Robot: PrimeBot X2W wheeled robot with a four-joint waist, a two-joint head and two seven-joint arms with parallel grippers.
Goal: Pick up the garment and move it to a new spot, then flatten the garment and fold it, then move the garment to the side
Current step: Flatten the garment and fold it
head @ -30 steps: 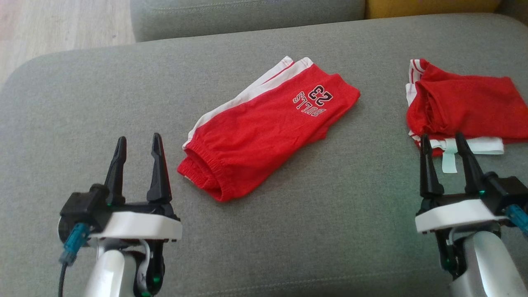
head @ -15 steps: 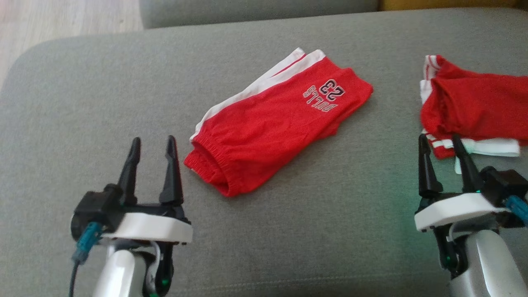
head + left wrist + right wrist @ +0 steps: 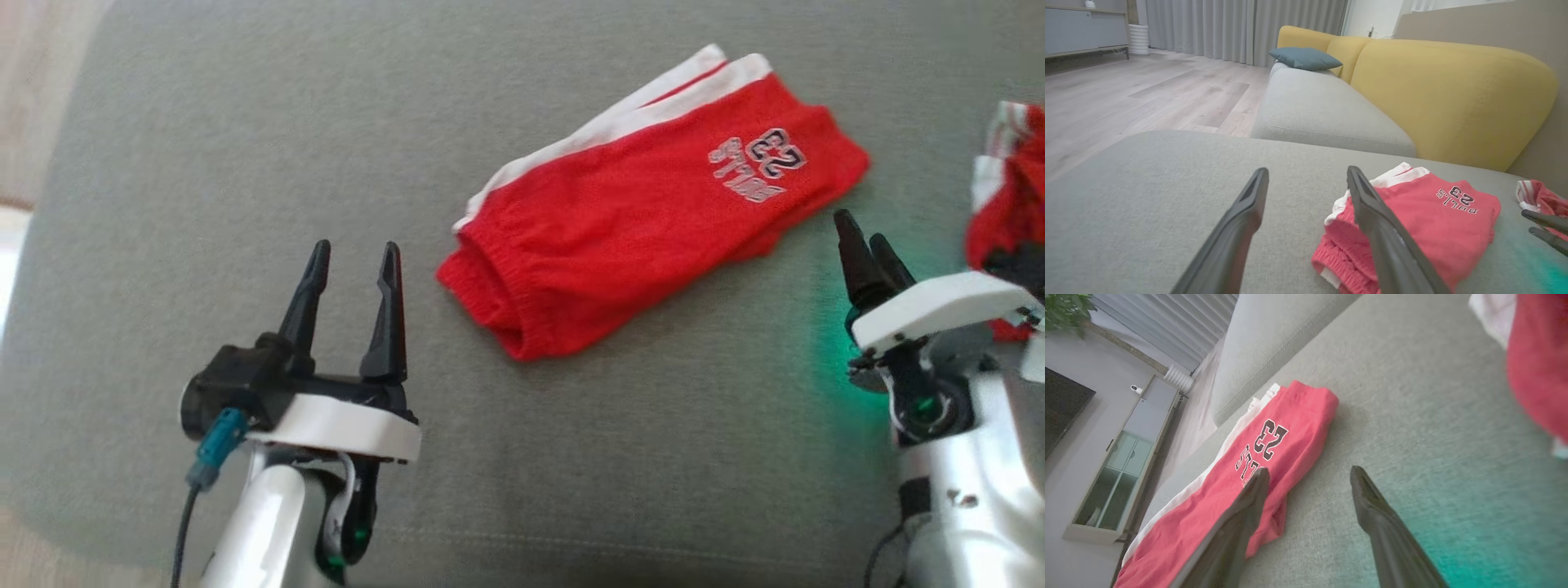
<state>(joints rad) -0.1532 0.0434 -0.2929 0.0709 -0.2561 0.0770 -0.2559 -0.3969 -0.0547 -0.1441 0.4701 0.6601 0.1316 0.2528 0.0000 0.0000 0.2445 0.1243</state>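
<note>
Grey seat cushion [image 3: 245,163], with red shorts [image 3: 637,220] laid near its middle, apparently folded lengthwise already.
Another red garment [image 3: 1008,188] is bunched at the cushion's right edge. Nothing is gripped: left gripper [image 3: 356,249] and right gripper [image 3: 859,229] are held spread and empty beside the shorts, so the move-aside step is probably not done yet.

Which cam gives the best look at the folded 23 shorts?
Head view: the red shorts lie whole and unobstructed. Left wrist view is low, right finger crossing the waistband end. Right wrist view is tilted, crops them, left finger overlapping.
</note>
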